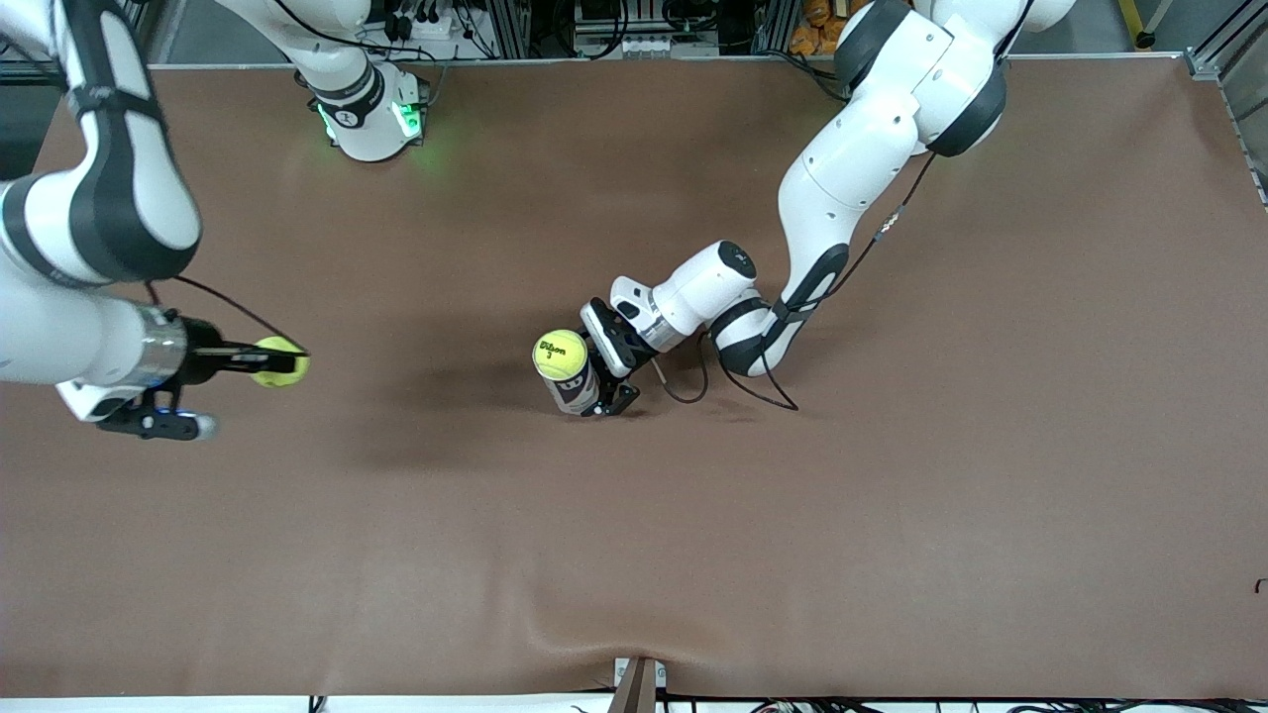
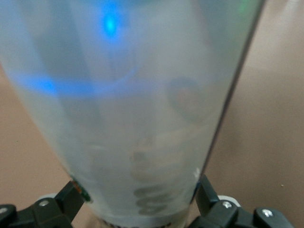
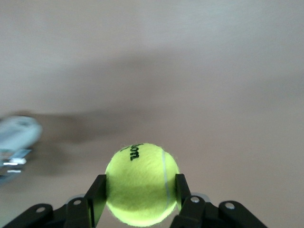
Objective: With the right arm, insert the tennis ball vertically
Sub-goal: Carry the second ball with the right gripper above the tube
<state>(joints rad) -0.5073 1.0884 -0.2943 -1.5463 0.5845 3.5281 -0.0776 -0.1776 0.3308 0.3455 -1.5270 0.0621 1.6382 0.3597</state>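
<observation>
My right gripper (image 1: 282, 362) is shut on a yellow-green tennis ball (image 1: 280, 361) and holds it above the table toward the right arm's end. In the right wrist view the ball (image 3: 142, 184) sits between both fingers (image 3: 96, 199). A clear tennis-ball can (image 1: 570, 381) stands upright near the table's middle, with another yellow ball (image 1: 560, 355) showing at its open top. My left gripper (image 1: 602, 381) is open around the can low on its side. In the left wrist view the can (image 2: 137, 118) fills the picture between the fingers (image 2: 209, 197).
The brown table (image 1: 892, 495) stretches wide round the can. The right arm's base (image 1: 371, 114) with a green light stands at the table's back edge. A black cable (image 1: 733, 381) loops on the table beside the left wrist.
</observation>
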